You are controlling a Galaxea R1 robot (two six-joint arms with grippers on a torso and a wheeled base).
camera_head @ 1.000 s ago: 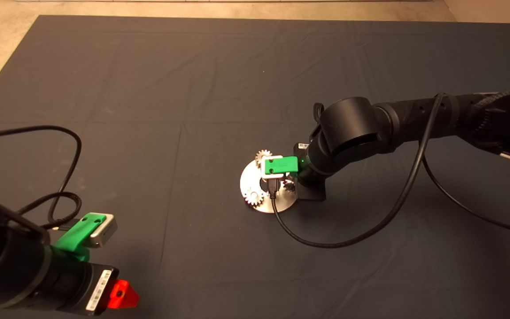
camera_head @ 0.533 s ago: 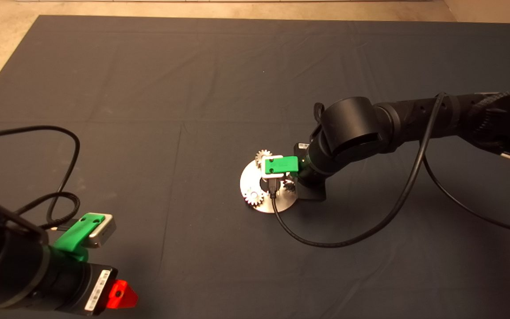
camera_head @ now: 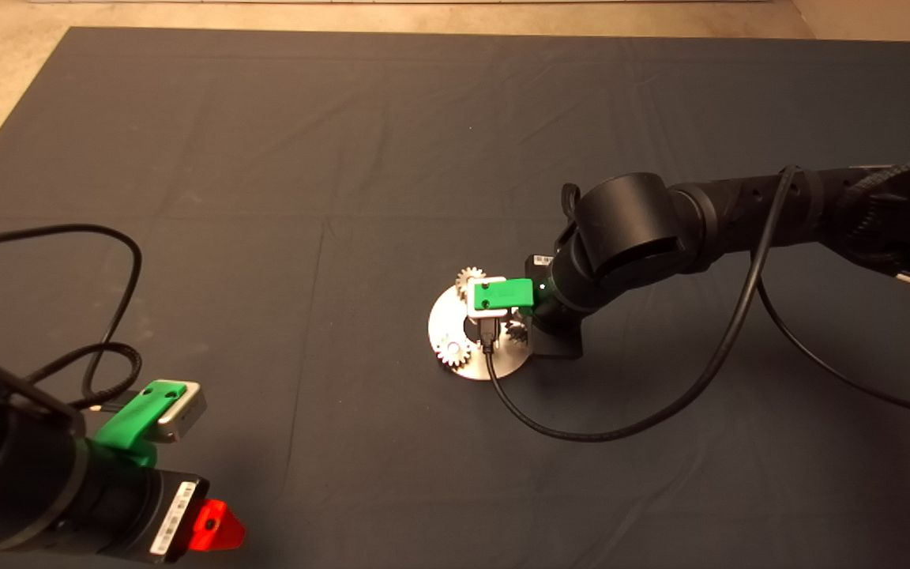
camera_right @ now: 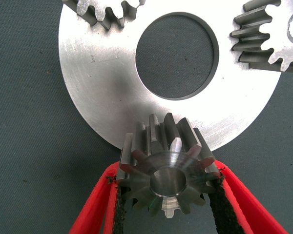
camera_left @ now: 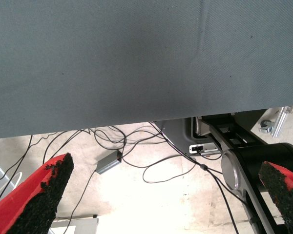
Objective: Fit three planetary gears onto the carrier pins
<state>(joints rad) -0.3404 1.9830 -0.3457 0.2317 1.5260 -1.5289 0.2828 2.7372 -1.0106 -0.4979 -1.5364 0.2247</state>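
1. In the right wrist view, a small silvery metal spur gear with pointed teeth and a central bore [camera_right: 168, 183] is seen clamped between the red, black-padded fingers [camera_right: 95, 212] of the right gripper [camera_right: 167, 204], the pads pressed on opposite toothed flanks.
2. This held gear is placed at the near rim of the flat shiny metal disc with a large central hole [camera_right: 102, 83]; whether a pin is under its bore cannot be told.
3. Beyond the disc's hole, two more silvery gears are found at the far rim: one [camera_right: 271, 36] with a pin end showing in its bore, the other [camera_right: 107, 9] only partly in view.
4. The gear is judged stiff, dense for its size and slippery on smooth steel; it is best held across the tooth tips, level, so the bore is kept square to a pin.
5. From above, the disc [camera_head: 443, 320] is seen mid-mat under the right gripper [camera_head: 502, 312].
6. Well away from the disc, the left gripper [camera_left: 161, 200] is parked at the mat's edge, its fingers spread wide and empty.
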